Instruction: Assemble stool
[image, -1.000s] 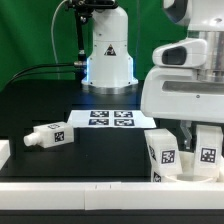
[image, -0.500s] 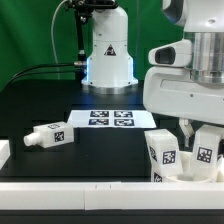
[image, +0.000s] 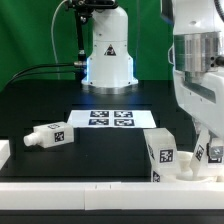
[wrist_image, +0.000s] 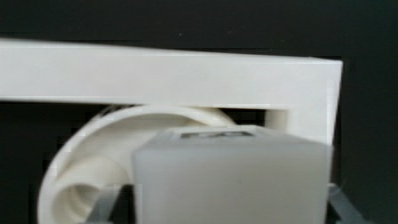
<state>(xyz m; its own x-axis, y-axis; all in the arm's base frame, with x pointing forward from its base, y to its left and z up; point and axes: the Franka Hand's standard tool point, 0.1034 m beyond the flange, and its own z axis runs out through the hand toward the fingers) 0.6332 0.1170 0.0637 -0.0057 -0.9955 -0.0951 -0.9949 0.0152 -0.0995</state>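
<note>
My gripper (image: 209, 150) is at the front of the exterior view's right, shut on a white stool leg (image: 213, 153) with a tag. In the wrist view this leg (wrist_image: 231, 178) fills the gap between the fingers of the gripper (wrist_image: 231, 216). The round white seat disc (wrist_image: 98, 160) lies flat right behind it. A second leg (image: 160, 152) stands upright just on the exterior view's left of the gripper. A third leg (image: 50, 135) lies on its side at the exterior view's left. The seat is not clear in the exterior view.
The marker board (image: 110, 118) lies mid-table in front of the robot base (image: 108, 55). A white bracket wall (wrist_image: 178, 82) runs in front of the seat and turns down beside it. A white rim (image: 90, 184) edges the table front, and a white block (image: 3, 152) sits at the far left.
The hand has turned in place, turning the held leg with it. The other legs have not moved.
</note>
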